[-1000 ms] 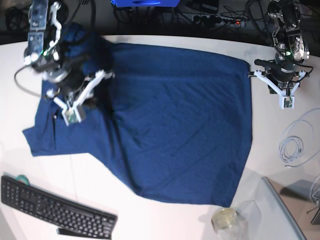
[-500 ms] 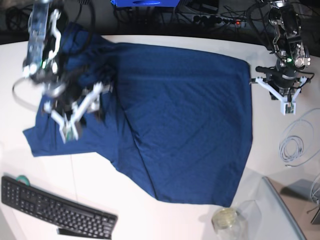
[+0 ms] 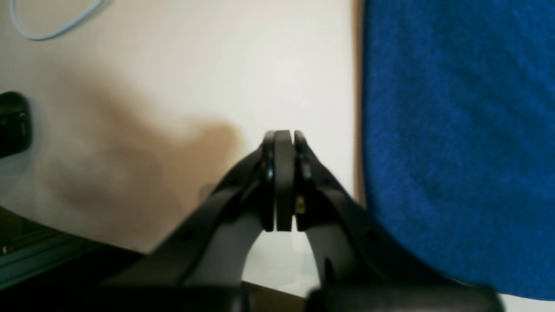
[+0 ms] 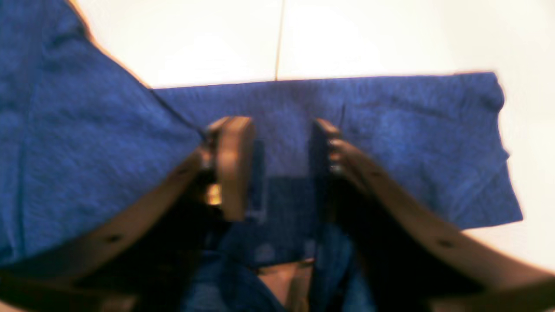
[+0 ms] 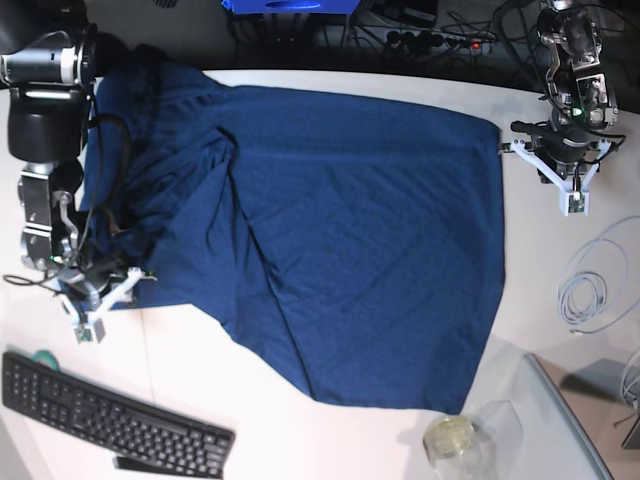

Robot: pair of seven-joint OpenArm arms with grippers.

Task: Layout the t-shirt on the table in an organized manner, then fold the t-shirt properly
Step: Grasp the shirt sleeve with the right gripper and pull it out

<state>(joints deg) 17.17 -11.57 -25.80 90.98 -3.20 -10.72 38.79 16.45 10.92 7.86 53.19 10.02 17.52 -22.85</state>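
The navy t-shirt lies spread over the white table, its left part still wrinkled. My right gripper hangs at the shirt's front-left corner. In the right wrist view it is open, its fingers straddling the flat sleeve; I cannot tell whether they touch the cloth. My left gripper is shut and empty over bare table, just right of the shirt's right edge. In the left wrist view its closed tips sit beside the blue cloth.
A black keyboard lies at the front left. A white cable coil lies at the right and shows in the left wrist view. A glass jar and a grey stand sit at the front right.
My right arm has swung from over the shirt's upper left down to the front-left sleeve, and the shirt's left part has shifted with it. The left gripper has barely moved.
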